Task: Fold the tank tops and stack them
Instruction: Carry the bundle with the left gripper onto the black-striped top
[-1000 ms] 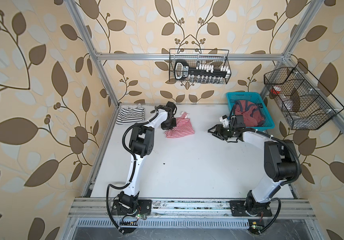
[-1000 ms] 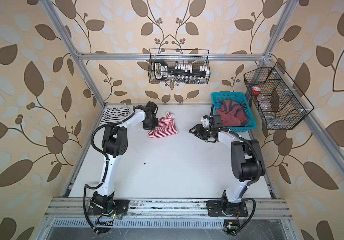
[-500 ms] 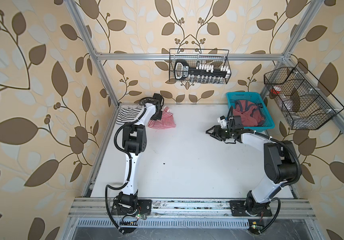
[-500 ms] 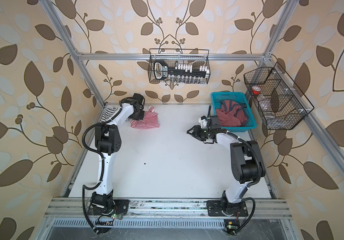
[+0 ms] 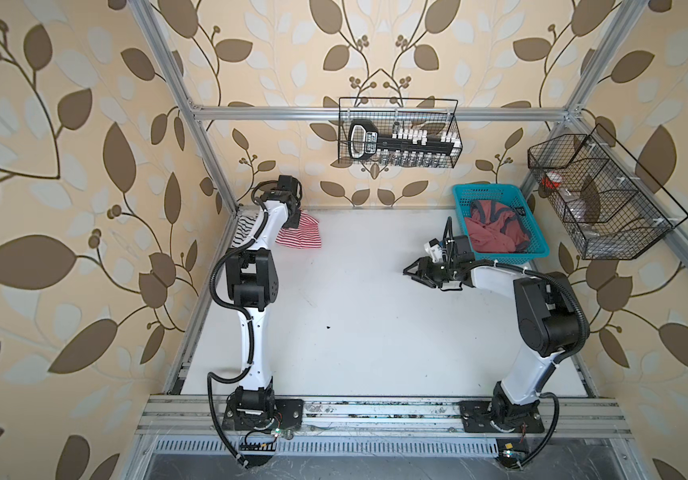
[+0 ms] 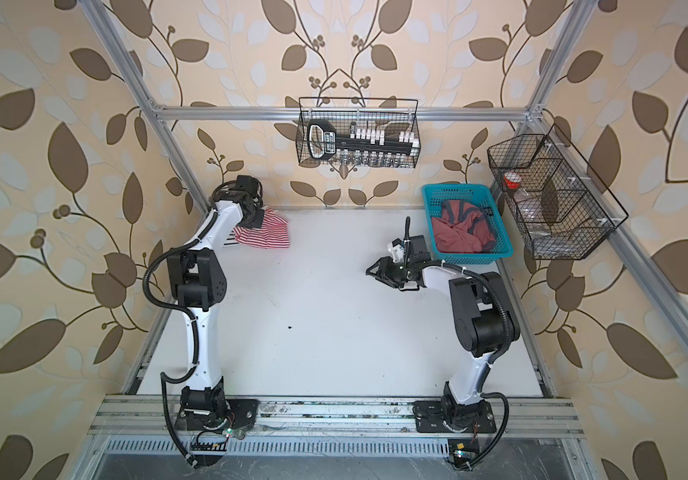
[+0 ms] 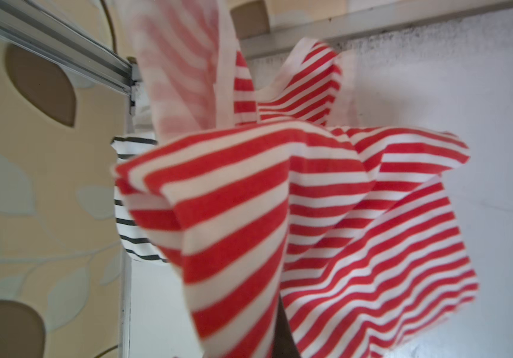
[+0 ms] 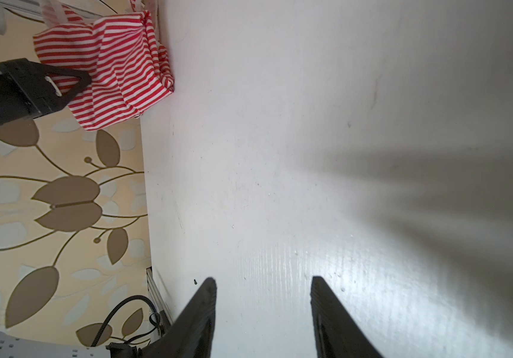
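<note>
Stacking step: red-striped tank top (image 5: pixel 302 237) pinched by left claw (image 5: pixel 293 219), hung bunched at far-left corner of tabletop (image 5: pixel 354 332), just beside black-striped tank top (image 5: pixel 245 229). Best lowered squarely onto it, folds kept flat. Nothing held by right claw (image 8: pixel 263 282), spread.

Stretched far out, left gripper (image 5: pixel 292 216) is clamped on the red-striped tank top (image 5: pixel 304 236); right gripper (image 5: pixel 412 272) hangs well apart from it, jaws parted, empty.

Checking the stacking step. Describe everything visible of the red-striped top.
The red-striped top is soft white cloth with thin red stripes and plain white hems. It hangs bunched and creased from the shut left gripper, in the far left corner of the table, just by the black-striped top. Whether its lower edge touches the table is unclear.
</note>
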